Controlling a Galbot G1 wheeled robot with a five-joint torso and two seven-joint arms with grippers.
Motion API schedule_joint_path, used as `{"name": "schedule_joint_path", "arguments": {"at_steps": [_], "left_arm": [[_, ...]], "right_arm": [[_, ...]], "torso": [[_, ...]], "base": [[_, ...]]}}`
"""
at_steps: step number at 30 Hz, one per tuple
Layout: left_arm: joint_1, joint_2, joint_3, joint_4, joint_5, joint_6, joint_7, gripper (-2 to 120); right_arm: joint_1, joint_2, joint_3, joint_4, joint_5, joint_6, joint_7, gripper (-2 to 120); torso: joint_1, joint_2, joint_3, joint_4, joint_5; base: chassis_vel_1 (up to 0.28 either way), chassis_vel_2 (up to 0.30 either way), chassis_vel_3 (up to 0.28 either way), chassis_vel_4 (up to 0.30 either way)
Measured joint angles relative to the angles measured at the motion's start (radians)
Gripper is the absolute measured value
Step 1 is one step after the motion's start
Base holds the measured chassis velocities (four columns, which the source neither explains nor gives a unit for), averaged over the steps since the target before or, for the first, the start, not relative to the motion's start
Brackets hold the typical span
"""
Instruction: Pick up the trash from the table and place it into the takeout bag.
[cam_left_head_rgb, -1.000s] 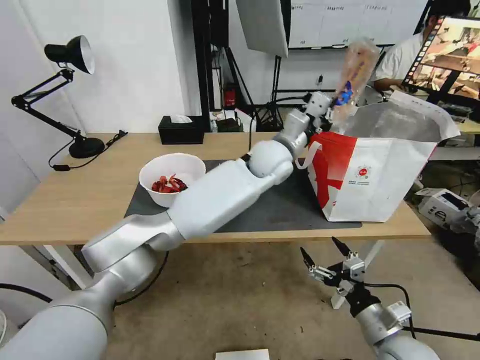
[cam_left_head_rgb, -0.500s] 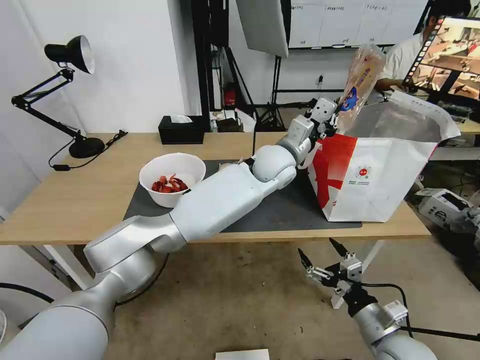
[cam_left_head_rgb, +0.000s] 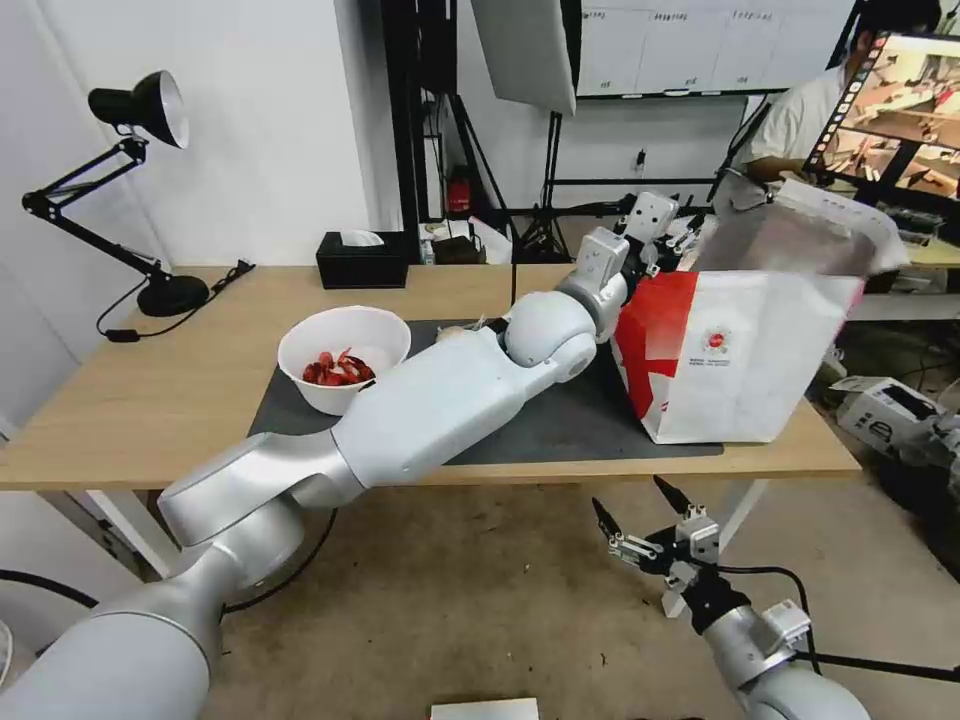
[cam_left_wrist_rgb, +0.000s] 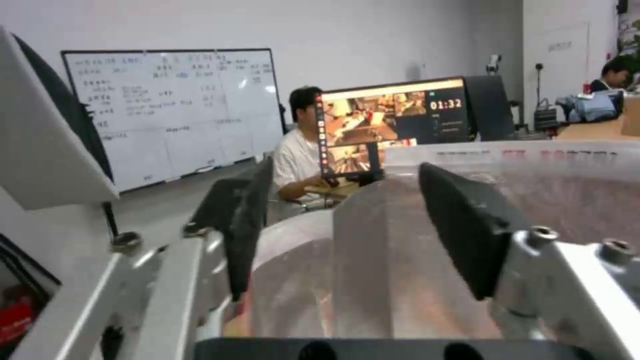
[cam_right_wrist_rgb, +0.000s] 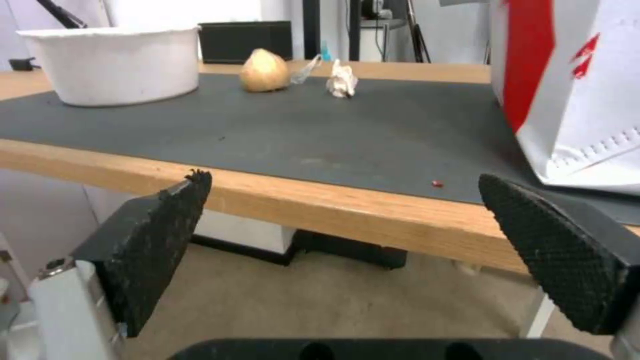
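1. The left tool (cam_left_head_rgb: 682, 232) hangs open and empty over the takeout bag (cam_left_head_rgb: 740, 350).
2. The right tool (cam_left_head_rgb: 633, 512) waits open near the table edge.
3. The bowl (cam_left_head_rgb: 343, 357), beige ball (cam_right_wrist_rgb: 265, 70) and wrapper (cam_right_wrist_rgb: 342, 79) sit on the mat (cam_right_wrist_rgb: 300, 130).

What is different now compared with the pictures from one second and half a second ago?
The left gripper, above the takeout bag, has let go of the clear plastic packet that it held upright over the opening; its fingers are now open and empty. The bag has shifted slightly. The white bowl, the beige ball, the crumpled wrapper and the low, open right gripper stayed.
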Motion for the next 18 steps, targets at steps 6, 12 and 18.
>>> {"name": "schedule_joint_path", "arguments": {"at_steps": [6, 12, 18], "left_arm": [[0.049, 0.089, -0.031, -0.075, -0.018, -0.003, -0.014, 89], [0.150, 0.189, -0.092, -0.170, -0.013, -0.003, -0.065, 99], [0.355, 0.375, -0.239, -0.333, 0.038, -0.001, -0.059, 100]], "right_arm": [[0.009, -0.006, -0.009, 0.002, 0.003, -0.001, 0.002, 100], [0.014, -0.022, -0.016, 0.021, 0.008, -0.014, 0.010, 100], [0.034, -0.036, -0.028, 0.041, 0.022, -0.018, 0.026, 100]], "torso": [[0.000, 0.000, 0.000, 0.0001, -0.0001], [0.000, 0.000, 0.000, 0.0000, -0.0003], [0.000, 0.000, 0.000, 0.0004, -0.0006]], "base": [[0.000, 0.000, 0.000, 0.000], [0.000, 0.000, 0.000, 0.000], [0.000, 0.000, 0.000, 0.000]]}}
